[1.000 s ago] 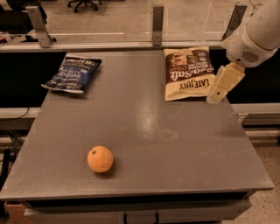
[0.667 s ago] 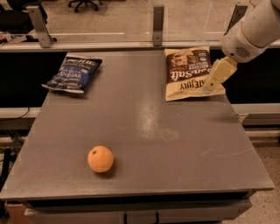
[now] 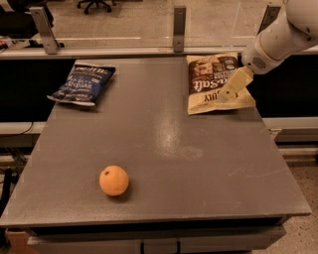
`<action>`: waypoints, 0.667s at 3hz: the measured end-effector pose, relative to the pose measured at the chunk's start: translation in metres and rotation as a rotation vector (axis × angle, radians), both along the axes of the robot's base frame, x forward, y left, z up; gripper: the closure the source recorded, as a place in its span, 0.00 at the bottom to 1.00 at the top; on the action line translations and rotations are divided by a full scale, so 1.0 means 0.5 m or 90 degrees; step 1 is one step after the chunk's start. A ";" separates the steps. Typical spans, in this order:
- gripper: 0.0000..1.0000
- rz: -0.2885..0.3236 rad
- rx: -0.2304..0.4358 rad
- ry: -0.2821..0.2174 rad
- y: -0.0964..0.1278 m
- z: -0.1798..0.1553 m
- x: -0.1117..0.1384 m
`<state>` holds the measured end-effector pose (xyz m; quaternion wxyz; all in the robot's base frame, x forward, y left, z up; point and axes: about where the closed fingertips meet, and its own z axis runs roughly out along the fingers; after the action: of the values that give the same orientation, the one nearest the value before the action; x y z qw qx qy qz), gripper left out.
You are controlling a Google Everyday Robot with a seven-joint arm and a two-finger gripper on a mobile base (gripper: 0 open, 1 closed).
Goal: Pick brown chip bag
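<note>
Leftward since a second ago, the gripper (image 3: 227,92) has come from beside the brown chip bag (image 3: 204,85) to over its right half, near the lower edge; whether it is open or closed cannot be told. That bag lies flat at the table's (image 3: 198,188) far right corner. A blue chip bag (image 3: 83,83) lies far left, an orange (image 3: 114,180) near the front

a lab-like office: beyond the gripper (image 3: 229,90), which hangs over the bag (image 3: 204,82) on the table (image 3: 164,149), stand a glass partition (image 3: 124,25) and an office chair (image 3: 94,4).
</note>
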<state>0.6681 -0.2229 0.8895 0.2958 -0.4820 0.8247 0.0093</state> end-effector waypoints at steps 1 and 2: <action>0.00 -0.011 0.017 0.021 0.003 -0.040 0.030; 0.18 -0.010 0.026 0.032 0.007 -0.063 0.044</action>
<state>0.6903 -0.2195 0.8580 0.2851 -0.4689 0.8352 0.0357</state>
